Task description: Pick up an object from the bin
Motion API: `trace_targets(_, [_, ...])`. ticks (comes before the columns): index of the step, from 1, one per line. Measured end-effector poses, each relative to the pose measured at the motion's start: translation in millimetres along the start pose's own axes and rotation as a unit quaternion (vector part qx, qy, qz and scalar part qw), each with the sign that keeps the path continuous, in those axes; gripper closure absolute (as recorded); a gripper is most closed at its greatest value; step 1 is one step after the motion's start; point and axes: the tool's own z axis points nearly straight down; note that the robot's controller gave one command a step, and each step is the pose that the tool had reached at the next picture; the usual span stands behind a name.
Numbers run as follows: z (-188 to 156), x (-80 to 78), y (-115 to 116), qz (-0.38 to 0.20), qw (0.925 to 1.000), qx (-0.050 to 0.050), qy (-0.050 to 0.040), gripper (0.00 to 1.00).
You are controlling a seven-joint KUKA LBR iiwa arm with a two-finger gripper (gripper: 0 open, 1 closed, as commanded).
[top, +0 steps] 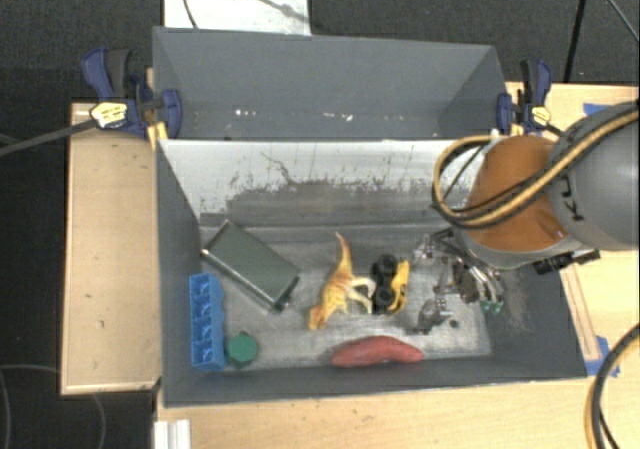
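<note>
Looking down from the camera view, you see the pincer (441,310) low in the right part of the grey bin (320,87), close above the floor, with the orange-covered wrist (512,199) behind it on the right. You cannot tell whether the pincer is apart or together, and you see nothing gripped in it.

Just left of it lies a small yellow-and-black toy vehicle (390,283), and left of that, near it, a yellow toy dinosaur (338,289). A red oblong thing (377,351) lies toward the near wall, near the pincer but apart from it.

Well to the left you find a dark grey block (250,265), a blue studded brick (206,321) and a green round piece (241,347) just beside the brick.
</note>
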Motion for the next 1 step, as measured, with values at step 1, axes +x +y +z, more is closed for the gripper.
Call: trace_targets(1, [-2.8, -14.7, 45.6, -0.072, 0.9974, 0.001, -0.0026, 1.0])
